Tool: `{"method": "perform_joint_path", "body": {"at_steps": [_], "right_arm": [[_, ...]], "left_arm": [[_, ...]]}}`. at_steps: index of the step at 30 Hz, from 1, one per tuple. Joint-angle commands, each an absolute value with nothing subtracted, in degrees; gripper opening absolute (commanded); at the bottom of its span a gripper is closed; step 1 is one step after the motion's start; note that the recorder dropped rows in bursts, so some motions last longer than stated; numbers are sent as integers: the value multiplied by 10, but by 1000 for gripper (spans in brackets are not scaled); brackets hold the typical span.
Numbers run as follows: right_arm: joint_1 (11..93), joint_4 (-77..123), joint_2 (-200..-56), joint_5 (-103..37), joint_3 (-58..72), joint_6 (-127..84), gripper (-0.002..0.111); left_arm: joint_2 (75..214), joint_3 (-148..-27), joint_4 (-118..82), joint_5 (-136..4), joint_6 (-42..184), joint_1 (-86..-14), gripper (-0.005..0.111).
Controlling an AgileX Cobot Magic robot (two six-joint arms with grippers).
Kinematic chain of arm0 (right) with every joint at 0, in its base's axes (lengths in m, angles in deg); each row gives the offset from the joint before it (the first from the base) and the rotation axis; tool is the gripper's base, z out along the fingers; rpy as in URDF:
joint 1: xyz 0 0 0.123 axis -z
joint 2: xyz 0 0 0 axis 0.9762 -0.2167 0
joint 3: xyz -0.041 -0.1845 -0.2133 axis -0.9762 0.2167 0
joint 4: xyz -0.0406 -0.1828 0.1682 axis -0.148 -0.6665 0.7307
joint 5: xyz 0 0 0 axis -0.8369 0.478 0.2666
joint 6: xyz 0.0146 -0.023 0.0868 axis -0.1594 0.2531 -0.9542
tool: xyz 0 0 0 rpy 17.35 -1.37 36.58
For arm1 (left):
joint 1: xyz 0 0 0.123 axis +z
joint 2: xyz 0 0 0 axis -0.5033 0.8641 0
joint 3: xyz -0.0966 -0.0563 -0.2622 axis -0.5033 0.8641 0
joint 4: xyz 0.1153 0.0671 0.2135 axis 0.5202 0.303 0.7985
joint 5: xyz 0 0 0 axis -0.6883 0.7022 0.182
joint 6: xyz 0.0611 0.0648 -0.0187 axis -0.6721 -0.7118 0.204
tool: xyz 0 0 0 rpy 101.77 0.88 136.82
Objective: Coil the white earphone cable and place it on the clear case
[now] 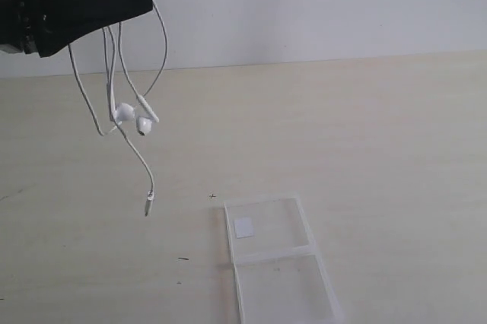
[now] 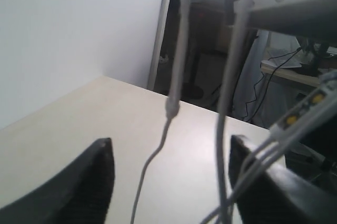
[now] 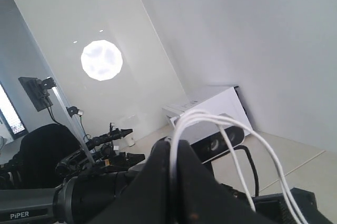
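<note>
We judge the coiling nearly done: the white earphone cable (image 1: 125, 113) hangs in loops above the left side of the worktop (image 1: 396, 149), pinched by the right gripper (image 3: 176, 148), while the left gripper (image 2: 171, 155) gapes around loose strands. Next, we'd carry it to the clear case (image 1: 274, 286) at the front edge.

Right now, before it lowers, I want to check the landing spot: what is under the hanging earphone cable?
Only bare table lies under the white earphone cable; the clear case sits off to the side. A middle stretch of the cable is hidden by a black robot part.
</note>
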State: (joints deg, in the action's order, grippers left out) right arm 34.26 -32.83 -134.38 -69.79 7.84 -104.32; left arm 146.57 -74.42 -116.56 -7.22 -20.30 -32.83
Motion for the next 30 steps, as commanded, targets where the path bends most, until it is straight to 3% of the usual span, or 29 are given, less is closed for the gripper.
{"method": "perform_joint_path", "body": {"at_steps": [1, 30], "right_arm": [[342, -329, -1345, -704, 74, -1039, 0], [342, -330, -1360, -740, 74, -1054, 0]], "left_arm": [[1472, -742, -1175, -66, -210, -331, 49], [1476, -742, -1175, -71, -219, -331, 48]]}}
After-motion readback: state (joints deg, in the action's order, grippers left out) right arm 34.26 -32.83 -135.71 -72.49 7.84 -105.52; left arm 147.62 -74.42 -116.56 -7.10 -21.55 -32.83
